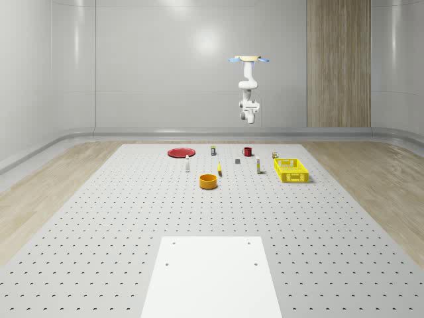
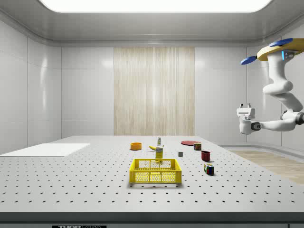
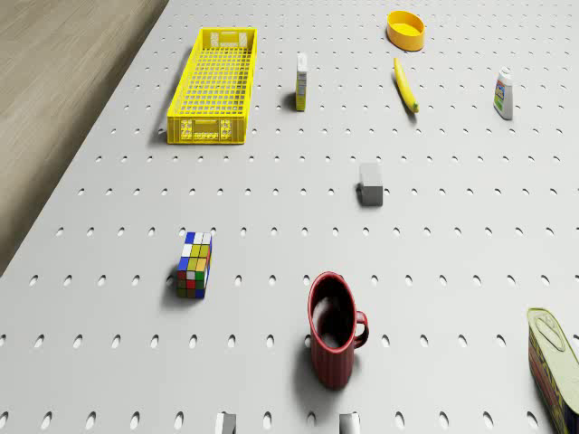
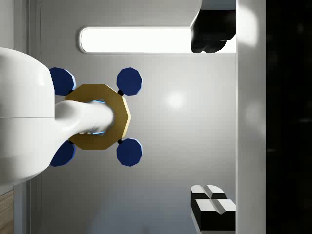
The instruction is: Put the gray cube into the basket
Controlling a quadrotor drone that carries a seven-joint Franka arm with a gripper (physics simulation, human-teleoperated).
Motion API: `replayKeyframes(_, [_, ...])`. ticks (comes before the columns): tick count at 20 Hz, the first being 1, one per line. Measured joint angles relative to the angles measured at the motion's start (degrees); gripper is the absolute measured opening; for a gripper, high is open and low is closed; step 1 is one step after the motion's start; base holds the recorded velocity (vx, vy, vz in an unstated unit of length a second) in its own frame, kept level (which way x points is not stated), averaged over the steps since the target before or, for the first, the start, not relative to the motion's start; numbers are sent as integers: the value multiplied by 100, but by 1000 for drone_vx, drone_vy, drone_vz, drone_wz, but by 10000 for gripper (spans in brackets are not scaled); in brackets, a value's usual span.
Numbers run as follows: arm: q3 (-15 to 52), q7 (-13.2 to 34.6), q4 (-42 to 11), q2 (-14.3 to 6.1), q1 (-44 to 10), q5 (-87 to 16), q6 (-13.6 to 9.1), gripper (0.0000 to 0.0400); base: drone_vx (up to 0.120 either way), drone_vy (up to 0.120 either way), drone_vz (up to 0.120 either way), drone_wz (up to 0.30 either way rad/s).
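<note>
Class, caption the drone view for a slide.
Gray cube on pegboard table, between yellow basket and red mug.

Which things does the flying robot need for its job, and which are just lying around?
For the job: gray cube, basket, gripper held high in the air under the hovering drone.

Lying around: red mug, puzzle cube, banana, orange bowl, red plate, white bottle, small carton, tin can.
</note>
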Motion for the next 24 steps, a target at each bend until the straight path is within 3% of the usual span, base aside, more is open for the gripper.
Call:
replayKeyframes(6, [8,-9,733,145,-16,6,-561,400,0,0,0,0])
replayKeyframes(11, [14,-12,1273,340,-24,9,-883,400,0,-24,0,0])
replayKeyframes(19, [19,-16,1641,478,-34,13,-1078,400,5,-120,0,0])
replayKeyframes(24, [22,-18,1689,489,-38,14,-1093,400,120,-120,0,0])
